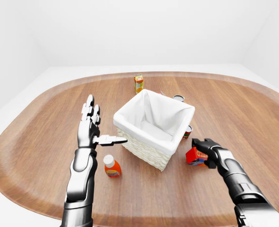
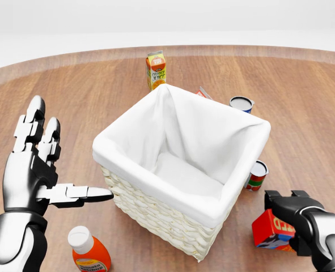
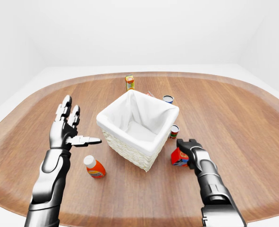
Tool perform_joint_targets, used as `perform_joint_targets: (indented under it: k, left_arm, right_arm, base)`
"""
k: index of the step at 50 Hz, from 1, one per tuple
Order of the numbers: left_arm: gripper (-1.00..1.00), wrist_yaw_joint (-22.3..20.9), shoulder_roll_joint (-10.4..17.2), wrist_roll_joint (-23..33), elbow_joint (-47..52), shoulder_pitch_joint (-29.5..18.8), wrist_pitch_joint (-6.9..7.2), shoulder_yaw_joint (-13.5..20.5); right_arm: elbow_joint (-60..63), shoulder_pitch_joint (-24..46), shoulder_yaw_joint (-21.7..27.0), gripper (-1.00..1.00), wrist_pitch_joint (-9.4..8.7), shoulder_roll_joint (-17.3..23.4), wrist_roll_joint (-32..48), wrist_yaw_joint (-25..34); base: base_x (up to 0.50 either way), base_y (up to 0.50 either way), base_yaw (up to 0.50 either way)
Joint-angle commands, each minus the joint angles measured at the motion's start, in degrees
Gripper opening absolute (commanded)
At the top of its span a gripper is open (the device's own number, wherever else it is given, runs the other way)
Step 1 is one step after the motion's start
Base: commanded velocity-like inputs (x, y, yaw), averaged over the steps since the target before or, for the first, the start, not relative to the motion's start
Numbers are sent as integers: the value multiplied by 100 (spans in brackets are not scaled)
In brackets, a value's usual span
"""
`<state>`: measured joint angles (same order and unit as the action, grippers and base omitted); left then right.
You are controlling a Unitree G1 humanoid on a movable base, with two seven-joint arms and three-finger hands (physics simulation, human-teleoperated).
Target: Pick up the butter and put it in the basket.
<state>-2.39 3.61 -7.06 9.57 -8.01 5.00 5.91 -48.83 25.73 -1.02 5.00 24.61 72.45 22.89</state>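
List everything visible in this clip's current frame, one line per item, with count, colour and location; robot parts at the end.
basket: 1, pale wicker with white liner, centre of the head view, nothing visible inside.
butter: 1, red box, lower right of the head view beside the basket, at the right hand.
orange juice carton: 1, orange and white, upright above the basket.
cans: 2, one with a blue side at the basket's upper right, one with a red and green label at its right.
bottle: 1, orange with white cap, lower left.
red and white item: 1, mostly hidden behind the basket's top rim; cannot identify.
table: 1, brown wood, oval.
left hand: 1, silver and black, fingers spread, left of the basket.
right hand: 1, dark, against the butter; grip unclear.
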Motion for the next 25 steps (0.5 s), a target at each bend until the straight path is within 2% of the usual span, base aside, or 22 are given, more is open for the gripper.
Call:
perform_joint_targets:
  k: [1, 4, 6, 10, 15, 19, 25]
  left_arm:
    - [100, 2, 9, -5, 31, -22, 0, 8]
    - [100, 4, 9, -6, 28, -29, 0, 11]
    - [100, 2, 11, 0, 32, -38, 0, 4]
    - [100, 3, 10, 1, 57, -41, 0, -1]
    - [100, 10, 10, -8, 81, -43, 0, 11]
    - [100, 10, 10, -5, 80, -49, 0, 6]
    - [100, 15, 16, -4, 104, -62, 0, 10]
  right_arm:
    - [1461, -428, 692, -100, 0, 181, -1282, 1483]
    - [1606, -291, 804, -100, 0, 224, -1635, 1678]
    - [1520, -410, 1056, -100, 0, 482, -2118, 1711]
    - [829, -451, 1289, -100, 0, 943, -2634, 1389]
    - [508, -411, 1471, -100, 0, 1191, -3369, 1336]
    - [517, -300, 1556, -100, 0, 1381, -3439, 1121]
    - [877, 68, 1678, -100, 0, 1498, -3926, 1277]
  base:
    - [0, 0, 0]
    - [0, 0, 0]
    - [0, 0, 0]
    - [0, 0, 0]
    - [0, 0, 0]
    - [0, 0, 0]
    - [0, 0, 0]
